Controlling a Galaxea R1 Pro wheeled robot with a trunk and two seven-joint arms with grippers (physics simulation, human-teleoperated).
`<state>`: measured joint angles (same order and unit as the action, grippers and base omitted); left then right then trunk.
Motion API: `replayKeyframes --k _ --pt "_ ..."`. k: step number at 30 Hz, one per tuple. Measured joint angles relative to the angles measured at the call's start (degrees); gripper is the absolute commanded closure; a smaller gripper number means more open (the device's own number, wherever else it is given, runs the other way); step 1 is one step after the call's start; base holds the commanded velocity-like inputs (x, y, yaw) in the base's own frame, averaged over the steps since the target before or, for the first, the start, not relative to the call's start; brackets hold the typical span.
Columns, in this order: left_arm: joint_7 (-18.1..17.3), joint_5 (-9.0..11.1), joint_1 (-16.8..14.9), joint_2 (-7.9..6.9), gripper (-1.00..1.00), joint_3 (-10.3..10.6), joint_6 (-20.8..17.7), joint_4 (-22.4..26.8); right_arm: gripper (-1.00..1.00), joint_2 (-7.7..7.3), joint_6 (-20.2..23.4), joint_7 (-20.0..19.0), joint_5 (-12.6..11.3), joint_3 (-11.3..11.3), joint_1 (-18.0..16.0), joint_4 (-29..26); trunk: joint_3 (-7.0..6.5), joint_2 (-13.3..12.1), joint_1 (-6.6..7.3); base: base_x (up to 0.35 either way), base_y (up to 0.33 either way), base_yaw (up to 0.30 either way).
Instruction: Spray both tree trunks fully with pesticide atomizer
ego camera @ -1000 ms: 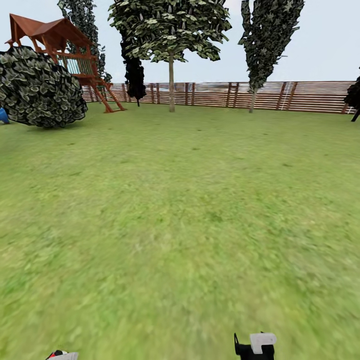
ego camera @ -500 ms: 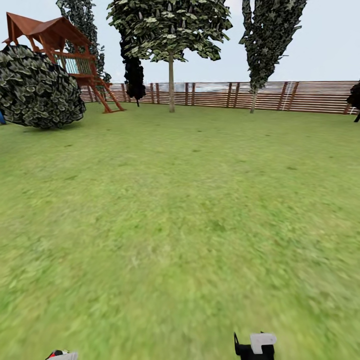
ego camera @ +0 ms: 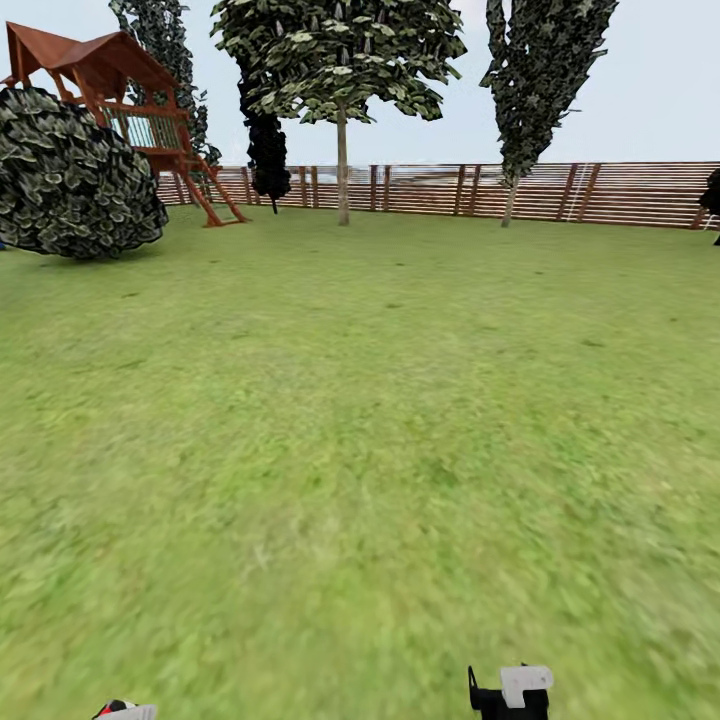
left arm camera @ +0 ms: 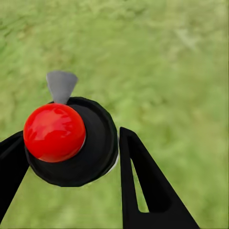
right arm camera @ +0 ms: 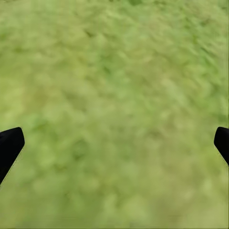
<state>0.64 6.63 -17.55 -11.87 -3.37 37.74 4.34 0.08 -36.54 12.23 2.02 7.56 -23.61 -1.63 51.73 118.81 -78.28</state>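
Grass (ego camera: 360,450) stretches to a slatted fence (ego camera: 620,193); left gripper (left arm camera: 67,157) pinches the red-capped atomizer (left arm camera: 55,132), right gripper (right arm camera: 114,143) fingers spread wide over lawn

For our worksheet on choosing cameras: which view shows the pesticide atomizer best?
The left wrist view: the pesticide atomizer sits between the left gripper fingers, red top and black body clear. The head view catches a sliver of it at the lower edge.
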Motion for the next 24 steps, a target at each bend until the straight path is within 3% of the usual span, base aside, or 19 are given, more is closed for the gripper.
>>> replayKeyframes --k 24 --pt "0.1 0.0 0.0 -0.09 1.00 0.0 -0.1 0.0 -1.00 0.00 0.0 0.0 0.0 0.0 0.0 0.0 0.00 0.0 0.00 0.340 0.000 0.000"
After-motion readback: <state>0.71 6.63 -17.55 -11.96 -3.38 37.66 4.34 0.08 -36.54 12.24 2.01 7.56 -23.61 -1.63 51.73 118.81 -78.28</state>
